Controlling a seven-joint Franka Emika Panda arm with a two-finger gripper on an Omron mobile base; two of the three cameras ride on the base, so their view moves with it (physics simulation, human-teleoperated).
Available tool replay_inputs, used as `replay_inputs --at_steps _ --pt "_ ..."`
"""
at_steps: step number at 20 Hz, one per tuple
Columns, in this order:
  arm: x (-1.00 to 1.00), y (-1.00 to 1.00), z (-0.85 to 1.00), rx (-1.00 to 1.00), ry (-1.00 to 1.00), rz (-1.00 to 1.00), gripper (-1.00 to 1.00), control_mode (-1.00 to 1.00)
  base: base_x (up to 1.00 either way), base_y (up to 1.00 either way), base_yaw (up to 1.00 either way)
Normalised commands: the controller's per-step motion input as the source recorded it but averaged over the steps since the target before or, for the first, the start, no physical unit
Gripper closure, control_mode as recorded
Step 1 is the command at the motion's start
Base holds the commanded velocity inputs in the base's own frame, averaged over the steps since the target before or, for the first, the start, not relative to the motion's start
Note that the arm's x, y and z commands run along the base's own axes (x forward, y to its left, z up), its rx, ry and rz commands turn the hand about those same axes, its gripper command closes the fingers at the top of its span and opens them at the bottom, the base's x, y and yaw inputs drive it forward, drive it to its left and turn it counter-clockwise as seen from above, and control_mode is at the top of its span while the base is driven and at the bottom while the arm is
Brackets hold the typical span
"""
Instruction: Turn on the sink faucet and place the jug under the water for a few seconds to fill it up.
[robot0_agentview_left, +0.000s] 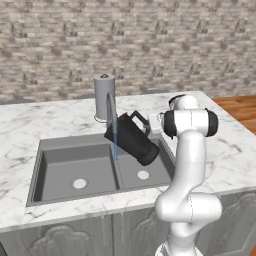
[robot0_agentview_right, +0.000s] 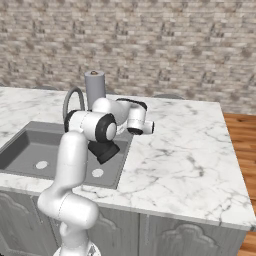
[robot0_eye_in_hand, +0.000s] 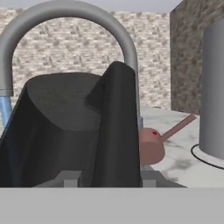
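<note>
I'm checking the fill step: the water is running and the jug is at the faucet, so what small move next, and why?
Probably tip the jug upright with its mouth under the water. It hangs tilted over the sink, and the stream from the faucet seems to pass beside its mouth, though that is hard to tell.

A white marble counter with grey veining (robot0_agentview_left: 60, 116) spans the kitchen, forming an island top with a square far right corner. Behind the counter rises a wall of rough brick in mixed grey, tan and brown tones (robot0_agentview_left: 125, 40), running the full width. Beneath the counter's front edge sit grey cabinet fronts with carved curved panels (robot0_agentview_right: 190, 235). To the right of the counter, a warm orange-brown wooden plank floor (robot0_agentview_right: 242, 135) shows. Light is even and soft, with only faint shadows on the counter.
</note>
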Motion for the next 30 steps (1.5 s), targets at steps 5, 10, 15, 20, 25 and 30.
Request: replay_inputs --at_steps 5,10,15,20,25,30 --pt "0.2 0.41 0.0 0.0 0.0 0.0 1.0 -1.0 0.0 0.0 0.0" --pt "0.14 0.42 0.0 0.0 0.0 0.0 1.0 -1.0 0.0 0.0 0.0" --pt "0.11 0.4 -0.02 0.0 0.0 0.0 1.0 -1.0 0.0 0.0 0.0" --pt "0.0 0.38 -0.15 0.0 0.0 0.0 1.0 -1.0 0.0 0.0 0.0" --pt "0.0 0.42 -0.13 0.0 0.0 0.0 1.0 -1.0 0.0 0.0 0.0" --pt "-0.01 0.47 -0.06 0.0 0.0 0.0 1.0 -1.0 0.0 0.0 0.0"
